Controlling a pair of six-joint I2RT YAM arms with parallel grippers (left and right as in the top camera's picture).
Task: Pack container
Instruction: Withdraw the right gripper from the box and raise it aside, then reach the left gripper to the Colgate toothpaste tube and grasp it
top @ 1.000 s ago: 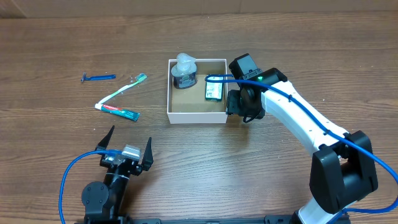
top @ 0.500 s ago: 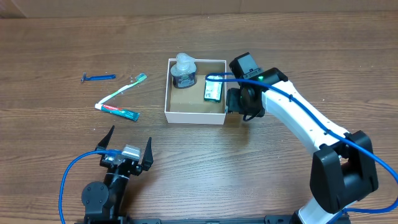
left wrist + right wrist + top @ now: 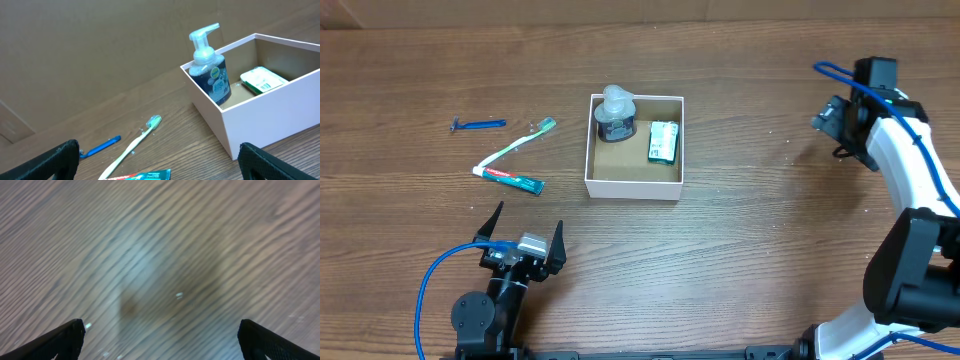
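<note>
Left wrist shows the pump bottle point(image 3: 210, 72) upright in the container point(image 3: 270, 120) (overhead flattens it); left gripper point(image 3: 157, 152), right gripper point(image 3: 160, 327) splayed wide.

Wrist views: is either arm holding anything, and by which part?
Nothing is held. On the right gripper the jaws stand open with only table between them; on the left gripper they stand open too, empty, short of the toothbrush.

White container point(image 3: 633, 189) with brown floor; blue razor point(image 3: 480, 125).
</note>
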